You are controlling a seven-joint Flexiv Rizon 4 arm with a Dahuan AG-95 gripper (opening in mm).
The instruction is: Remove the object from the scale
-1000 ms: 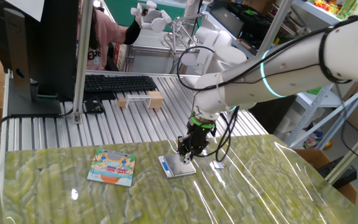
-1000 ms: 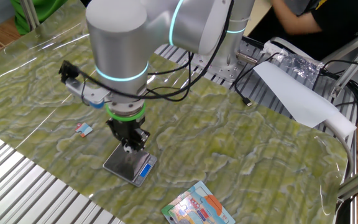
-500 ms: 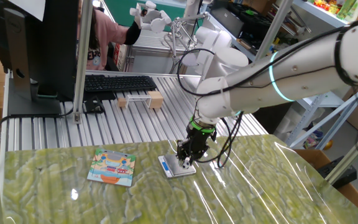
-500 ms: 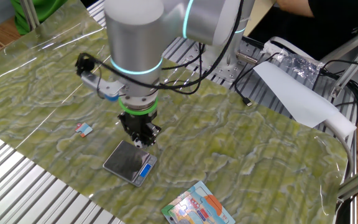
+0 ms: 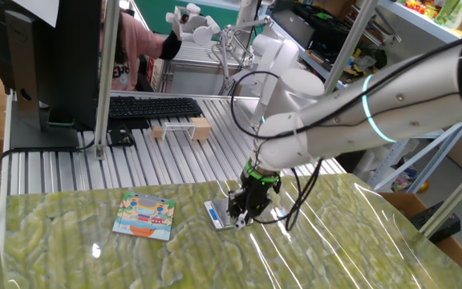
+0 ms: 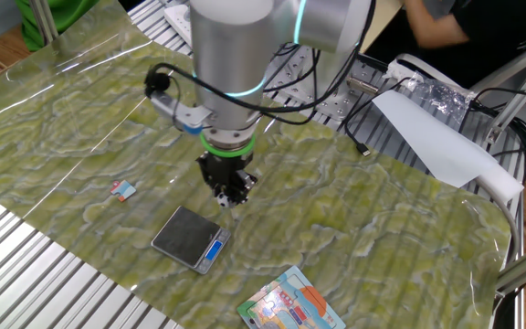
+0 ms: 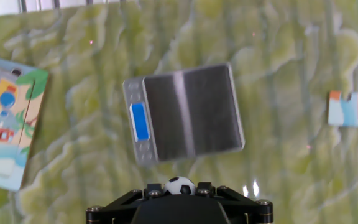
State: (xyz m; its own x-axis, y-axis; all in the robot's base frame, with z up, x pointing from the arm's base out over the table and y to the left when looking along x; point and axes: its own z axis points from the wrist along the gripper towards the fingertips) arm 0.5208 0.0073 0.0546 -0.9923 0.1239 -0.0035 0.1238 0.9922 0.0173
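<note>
The object, a tiny white ball with black patches point(image 7: 179, 185), sits pinched between my gripper's point(image 7: 179, 187) fingers at the bottom of the hand view. The gripper point(image 6: 228, 194) hangs above the green table, just beyond the far corner of the scale point(image 6: 188, 239). The scale point(image 7: 185, 112) is a flat silver-grey platform with a blue display strip, and its platform is bare. In one fixed view the gripper point(image 5: 239, 217) covers part of the scale point(image 5: 217, 214).
A colourful illustrated card point(image 6: 290, 306) point(image 5: 144, 215) lies near the scale. A small white-blue scrap point(image 6: 122, 189) point(image 7: 347, 109) lies on the table's other side. Behind the table are a keyboard point(image 5: 152, 107), wooden blocks point(image 5: 180, 128) and a monitor. A white sheet point(image 6: 436, 137) hangs at the table's edge.
The gripper has moved sideways past the scale's edge with the ball in it. The platform now shows bare.
</note>
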